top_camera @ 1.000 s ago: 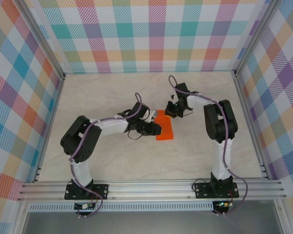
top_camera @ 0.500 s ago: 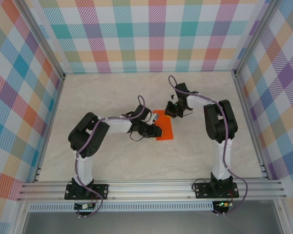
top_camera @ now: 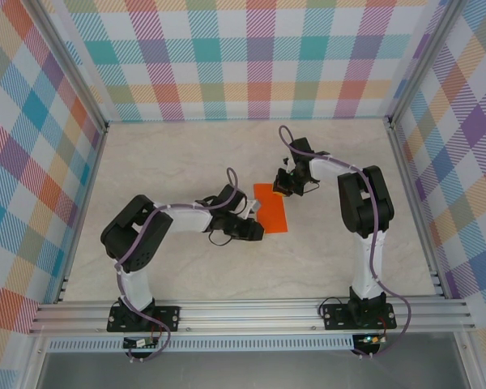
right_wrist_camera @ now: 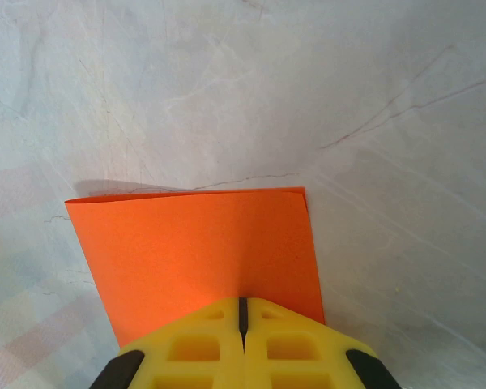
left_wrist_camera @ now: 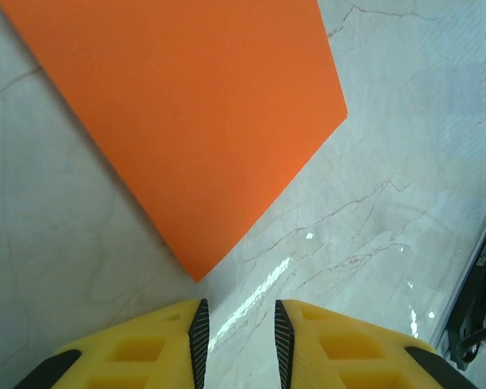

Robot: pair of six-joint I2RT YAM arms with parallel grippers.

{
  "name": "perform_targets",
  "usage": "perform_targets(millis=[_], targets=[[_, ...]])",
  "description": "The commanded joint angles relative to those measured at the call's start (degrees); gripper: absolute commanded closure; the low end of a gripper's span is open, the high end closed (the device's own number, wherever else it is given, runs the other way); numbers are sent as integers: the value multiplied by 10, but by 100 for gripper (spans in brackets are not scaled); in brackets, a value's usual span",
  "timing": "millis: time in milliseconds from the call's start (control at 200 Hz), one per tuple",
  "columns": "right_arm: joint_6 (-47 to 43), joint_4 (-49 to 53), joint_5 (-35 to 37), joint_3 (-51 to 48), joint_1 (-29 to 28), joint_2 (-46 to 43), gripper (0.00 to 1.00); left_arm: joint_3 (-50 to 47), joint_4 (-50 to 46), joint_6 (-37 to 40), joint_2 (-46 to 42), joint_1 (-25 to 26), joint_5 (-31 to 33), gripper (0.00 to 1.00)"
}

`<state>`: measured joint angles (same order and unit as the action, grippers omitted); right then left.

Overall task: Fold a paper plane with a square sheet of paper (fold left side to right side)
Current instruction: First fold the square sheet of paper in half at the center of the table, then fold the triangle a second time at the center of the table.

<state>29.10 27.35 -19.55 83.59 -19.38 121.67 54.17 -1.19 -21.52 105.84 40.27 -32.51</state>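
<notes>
Left wall (top_camera: pixel 32 162): we see a plaid panel in teal, orange, purple and yellow, framed by an aluminium post.
Table (top_camera: pixel 170 162): pale marble-look top, glossy, with thin grey veins; a wide open stretch lies left of and beyond the left arm (top_camera: pixel 146 231).
Front rail (top_camera: pixel 251 312): slotted aluminium along the near edge, with both arm bases bolted to it.
Left gripper (top_camera: pixel 259 231) (left_wrist_camera: pixel 237 336): yellow latticed fingers with black inner pads, parted by a narrow gap with only bare table between them, and nothing is held. It sits low, just short of the paper's near-left corner, not touching.
Orange paper sheet (top_camera: pixel 271 209) (left_wrist_camera: pixel 186 121) (right_wrist_camera: pixel 194 243): thin, matte, plain and unmarked. It lies flat mid-table between the two grippers as a rectangle longer than it is wide, its edges straight and its corners sharp.
Right gripper (top_camera: pixel 284 188) (right_wrist_camera: pixel 243 312): yellow fingers pressed together, seam closed, over the paper's far-right corner. We cannot tell whether the tips press on the paper.
Room to the right: bare table runs from the right arm (top_camera: pixel 360 203) to the right plaid wall (top_camera: pixel 462 162).
Writing: a white label on a black part (left_wrist_camera: pixel 482 251) at the edge of the left wrist view is too small for us to read.
</notes>
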Motion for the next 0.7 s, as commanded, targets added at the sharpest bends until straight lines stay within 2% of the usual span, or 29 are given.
perform_targets(millis=[0, 80, 165, 265, 390, 695], targets=[[-8, 12, 0, -12, -4, -3, 94, -12, -35, -13, -27, 5, -11, 68], [-15, 3, -4, -15, -5, -34, 87, -3, -37, -18, -62, 1, -13, 65], [-24, -1, 6, -24, -5, -81, 74, 10, -53, -30, -100, -12, 4, 60], [-39, 7, 31, -48, -5, -142, 56, 27, -67, -59, -106, -44, 15, 53], [-45, 10, 54, -116, -4, -211, 42, 71, -66, -95, -53, -72, 5, 52], [-27, -1, 41, -303, -4, -369, 7, 231, -72, -105, 113, -101, 28, 65]])
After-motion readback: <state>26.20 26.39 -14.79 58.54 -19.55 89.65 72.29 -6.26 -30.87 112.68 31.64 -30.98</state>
